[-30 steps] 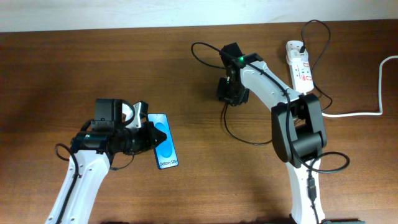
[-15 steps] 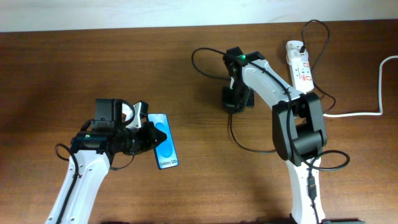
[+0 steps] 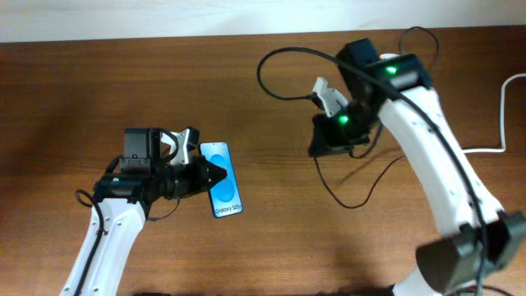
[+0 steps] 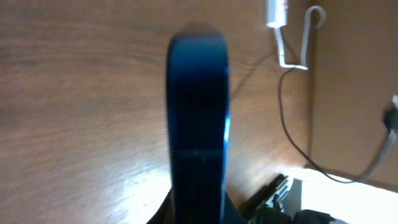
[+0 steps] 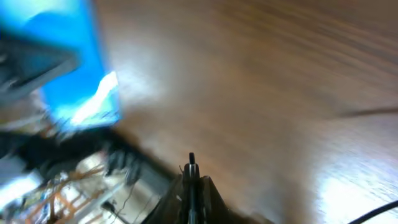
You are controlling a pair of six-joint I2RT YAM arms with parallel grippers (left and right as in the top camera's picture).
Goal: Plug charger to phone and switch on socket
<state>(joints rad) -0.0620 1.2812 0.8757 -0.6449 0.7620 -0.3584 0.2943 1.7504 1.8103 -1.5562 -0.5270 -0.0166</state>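
Blue screen and dark lettering mark the phone (image 3: 226, 191); "Galaxy S25" can be read near its lower end in the overhead view. No other writing can be made out.

The phone is held at the left of the wooden table (image 3: 99, 82), pinched by its edge in the left gripper (image 3: 209, 175), whose arm is stretched low along the near left side. In the left wrist view the phone is seen edge-on.

The right arm is bent high over the far right, and the socket is hidden beneath it in the overhead view; only the white cord (image 3: 503, 115) shows. The right gripper (image 5: 191, 185) is pressed together on the plug tip of the charger (image 5: 191, 163), its cable hanging in loops.

Compared with a second ago, the right arm has been raised and the phone shifted slightly right.
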